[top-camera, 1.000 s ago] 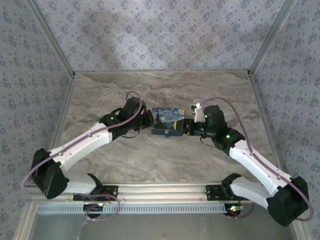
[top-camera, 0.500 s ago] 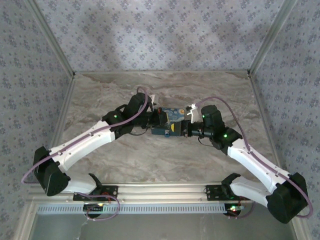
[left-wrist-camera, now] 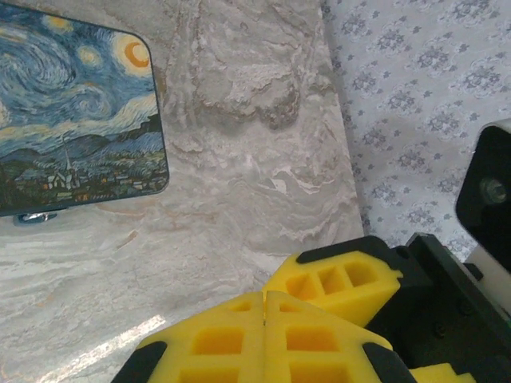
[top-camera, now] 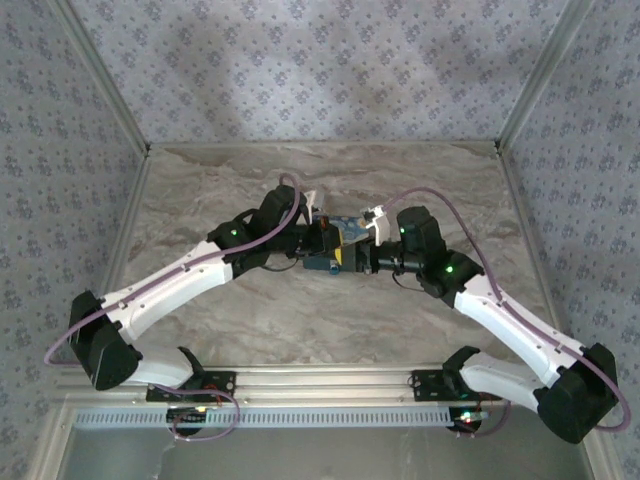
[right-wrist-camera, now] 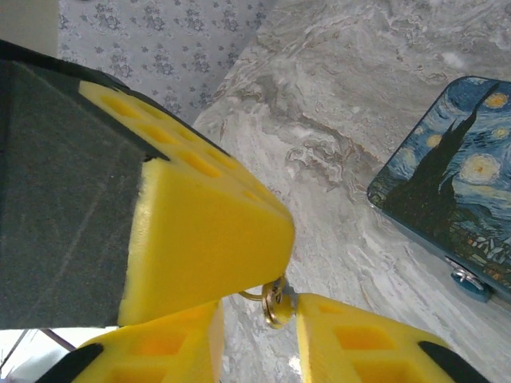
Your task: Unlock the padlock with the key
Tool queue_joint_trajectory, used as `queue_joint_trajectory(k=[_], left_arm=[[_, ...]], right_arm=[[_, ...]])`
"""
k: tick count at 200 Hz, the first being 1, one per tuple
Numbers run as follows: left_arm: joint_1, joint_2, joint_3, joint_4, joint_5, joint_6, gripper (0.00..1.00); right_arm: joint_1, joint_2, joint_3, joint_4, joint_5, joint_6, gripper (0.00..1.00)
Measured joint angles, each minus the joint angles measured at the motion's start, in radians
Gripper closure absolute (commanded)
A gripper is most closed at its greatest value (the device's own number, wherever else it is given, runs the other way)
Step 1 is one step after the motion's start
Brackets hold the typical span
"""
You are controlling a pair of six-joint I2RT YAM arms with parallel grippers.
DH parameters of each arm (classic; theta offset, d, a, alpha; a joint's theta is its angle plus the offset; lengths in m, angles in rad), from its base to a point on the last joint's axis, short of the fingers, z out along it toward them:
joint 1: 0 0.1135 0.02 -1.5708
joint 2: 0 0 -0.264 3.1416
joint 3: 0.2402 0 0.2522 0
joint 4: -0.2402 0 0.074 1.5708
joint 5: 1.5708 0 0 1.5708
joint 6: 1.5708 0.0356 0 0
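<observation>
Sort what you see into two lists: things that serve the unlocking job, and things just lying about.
Job: brass key, pinched in the right end effector; left end effector, closed.
Lying about: Starry Night box, its role unclear; marble table.

The table [left-wrist-camera: 263,159] looks glossy marbled stone, pads [right-wrist-camera: 200,231] matt foam, key [right-wrist-camera: 275,307] shiny metal.

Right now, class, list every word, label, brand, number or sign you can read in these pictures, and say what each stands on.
None: there is no readable text.
The painted case carries a swirling night-sky picture with no lettering.
The brass key in the right gripper is too small and blurred to show any stamp.
The left gripper has plain yellow pads with no markings.
</observation>
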Motion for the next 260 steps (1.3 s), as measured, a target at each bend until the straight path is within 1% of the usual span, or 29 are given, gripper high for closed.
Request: queue_joint_trajectory(k=[13,52,66,79,85,88,99,103,107,140,158,174,197,216,240,260], left_arm=[[-0.002,0.000,0.000,0.004,0.006,-0.003,1.00],[-0.004,0.000,0.006,0.005,0.010,-0.003,1.00],[-0.004,0.000,0.006,0.005,0.010,-0.003,1.00],[-0.004,0.000,0.006,0.004,0.010,-0.003,1.00],[-0.004,0.000,0.007,0.004,0.010,-0.003,0.96],[-0.004,0.000,0.007,0.003,0.010,-0.003,0.92],[-0.004,0.000,0.008,0.003,0.010,0.002,0.72],[-0.004,0.000,0.010,0.002,0.010,0.000,0.67],[-0.005,0.000,0.011,0.002,0.009,0.002,0.63],[-0.005,-0.028,0.011,0.003,-0.018,0.026,0.53],[-0.004,-0.091,-0.023,0.031,-0.034,0.038,0.50],[-0.003,-0.161,-0.073,0.081,-0.032,0.055,0.45],[-0.003,-0.243,-0.157,0.175,-0.021,0.071,0.43],[-0.003,-0.284,-0.227,0.264,0.008,0.080,0.49],[-0.003,-0.301,-0.292,0.370,0.060,0.085,0.59],[-0.004,-0.301,-0.322,0.450,0.110,0.093,0.61]], right_arm=[[0.002,0.005,0.006,-0.003,0.006,-0.012,0.82],[0.004,0.007,0.022,-0.037,0.018,-0.037,0.92],[0.004,0.007,0.027,-0.047,0.023,-0.042,1.00],[0.004,0.007,0.029,-0.052,0.026,-0.050,1.00],[0.004,0.007,0.029,-0.053,0.026,-0.052,1.00],[0.004,0.007,0.029,-0.053,0.026,-0.053,1.00],[0.004,0.007,0.030,-0.053,0.026,-0.056,1.00],[0.004,0.007,0.030,-0.053,0.026,-0.058,1.00],[0.004,0.007,0.030,-0.053,0.026,-0.059,1.00],[-0.006,-0.009,0.029,-0.054,0.013,-0.059,1.00],[-0.020,-0.047,0.028,-0.054,-0.011,-0.058,1.00],[-0.042,-0.089,0.025,-0.045,-0.047,-0.053,1.00],[-0.073,-0.145,0.009,-0.006,-0.110,-0.030,1.00],[-0.091,-0.177,-0.002,0.032,-0.165,0.002,1.00],[-0.106,-0.195,-0.009,0.094,-0.232,0.050,1.00],[-0.117,-0.205,-0.013,0.151,-0.275,0.095,1.00]])
